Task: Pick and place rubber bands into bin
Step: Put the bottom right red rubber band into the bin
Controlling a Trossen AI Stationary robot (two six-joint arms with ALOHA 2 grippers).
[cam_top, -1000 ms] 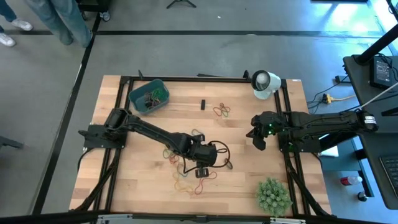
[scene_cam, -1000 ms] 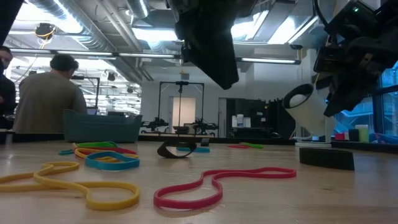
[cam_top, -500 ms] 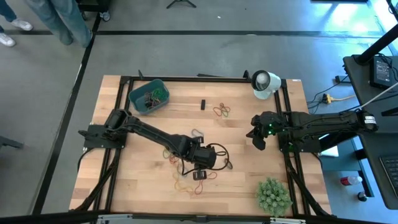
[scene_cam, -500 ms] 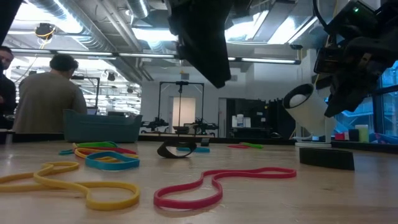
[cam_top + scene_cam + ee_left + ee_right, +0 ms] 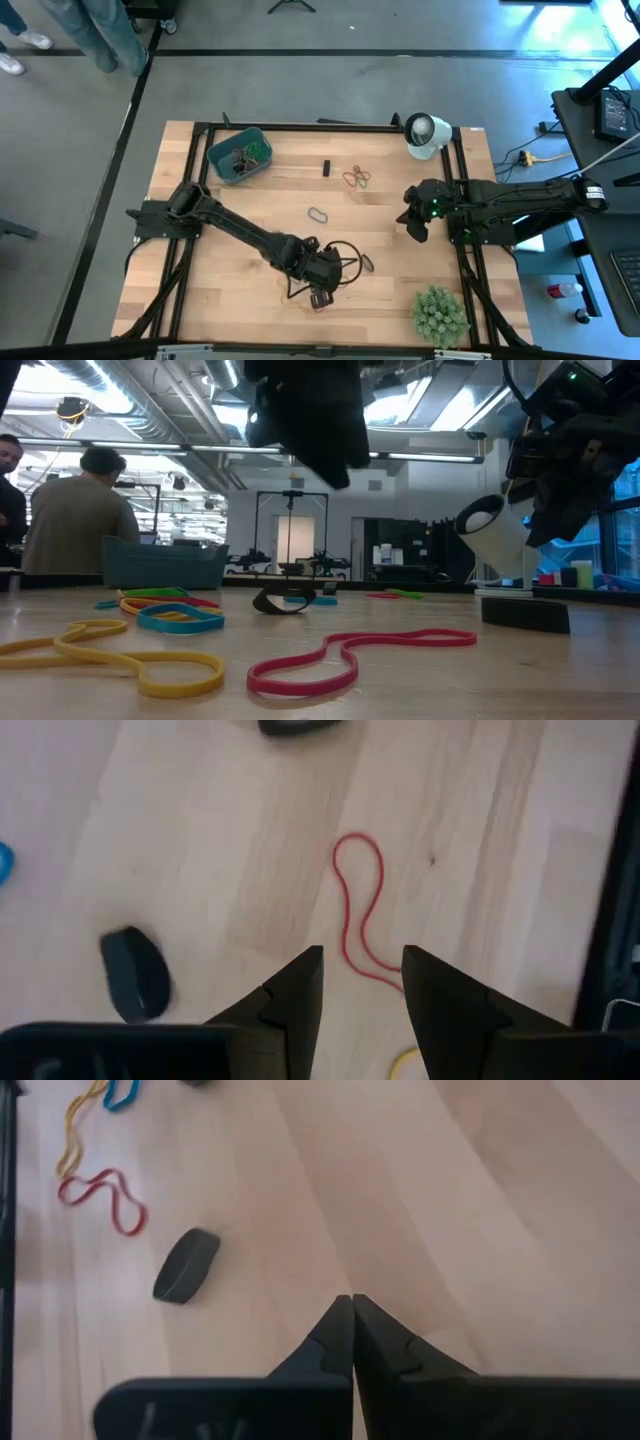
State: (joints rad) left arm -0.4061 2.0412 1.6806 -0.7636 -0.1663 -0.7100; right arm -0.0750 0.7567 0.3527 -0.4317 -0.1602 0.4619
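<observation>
- The left gripper (image 5: 322, 296) hung low over the near middle of the table (image 5: 400, 300), its arm reaching out from the left side of the frame.
- Seen from the left wrist, its two dark fingers (image 5: 300, 995) stood partly apart with bare wood showing between them; nothing was held in the gap.
- A thin red rubber band (image 5: 358, 910) lay flat on the wood just ahead of those fingertips. It was pulled into a long, narrow, wavy loop whose long axis ran straight away from the gripper, the rounded closed end pointing away and the near end curving in under the tip of one finger.
- A dark oval band (image 5: 134, 972) lay off to one side of the gripper, close by but apart from the red one.
- In the low view the red band (image 5: 350, 655) stretched crosswise over the near boards, with a yellow band (image 5: 120, 658) beside it and a teal band (image 5: 180, 618) and a dark loop (image 5: 283, 601) farther back.
- One grey loop (image 5: 318, 214) lay alone in mid-table, beyond the left gripper, towards the bin.
- A small cluster of red and green bands (image 5: 356, 178) lay farther off still, near the table's far edge.
- The bin (image 5: 222, 151) sat well away from the left gripper at the far left corner, with several bands (image 5: 246, 157) already inside.
- The right gripper (image 5: 415, 226) waited at the right edge of the table, fingers (image 5: 335, 1335) pressed together and empty.
</observation>
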